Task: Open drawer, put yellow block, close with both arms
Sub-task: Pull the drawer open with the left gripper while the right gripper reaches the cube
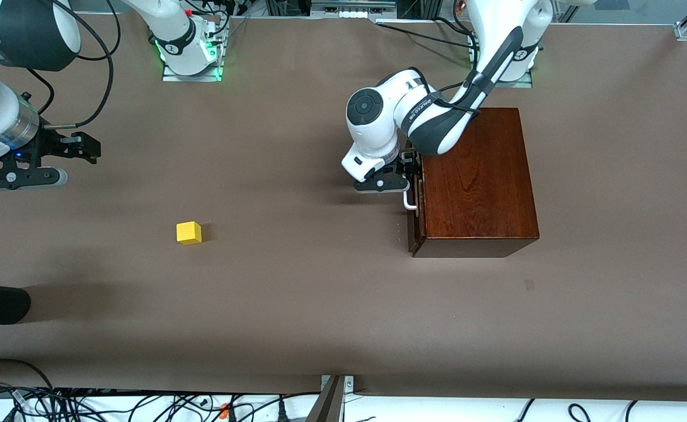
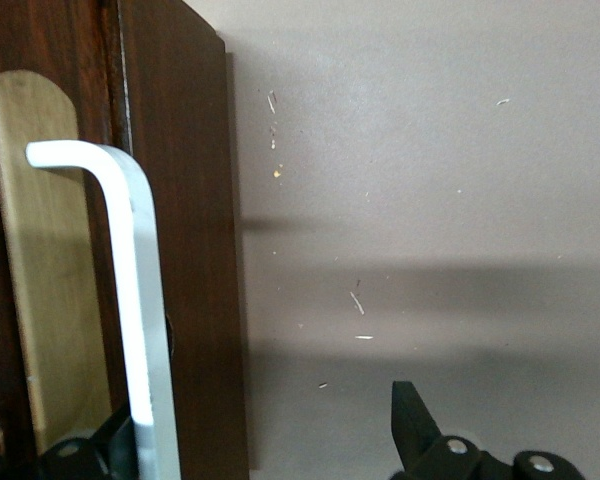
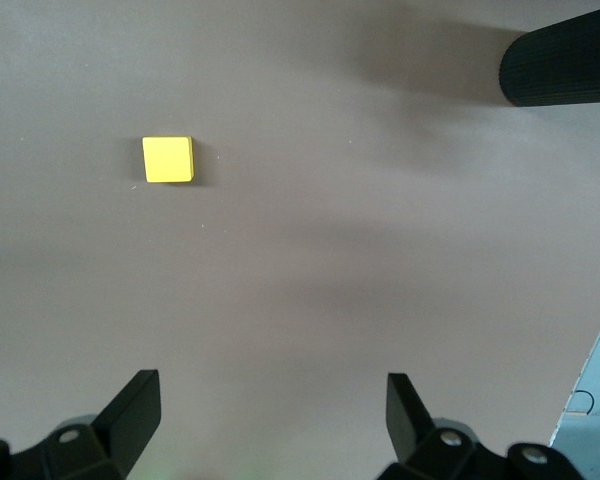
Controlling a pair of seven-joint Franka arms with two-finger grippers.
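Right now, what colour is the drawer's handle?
White; the handle shows best in the left wrist view.

Worktop (image 1: 296, 305): brown, matte. Resting on it: yellow block (image 1: 189, 232), toward the right arm's end; dark wooden box (image 1: 479, 187), toward the left arm's end, well apart from the block.

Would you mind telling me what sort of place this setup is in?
Probably a robotics lab: two white arms bolted to a brown-covered table, loose cables along its edge, and only a test wooden box and yellow block.
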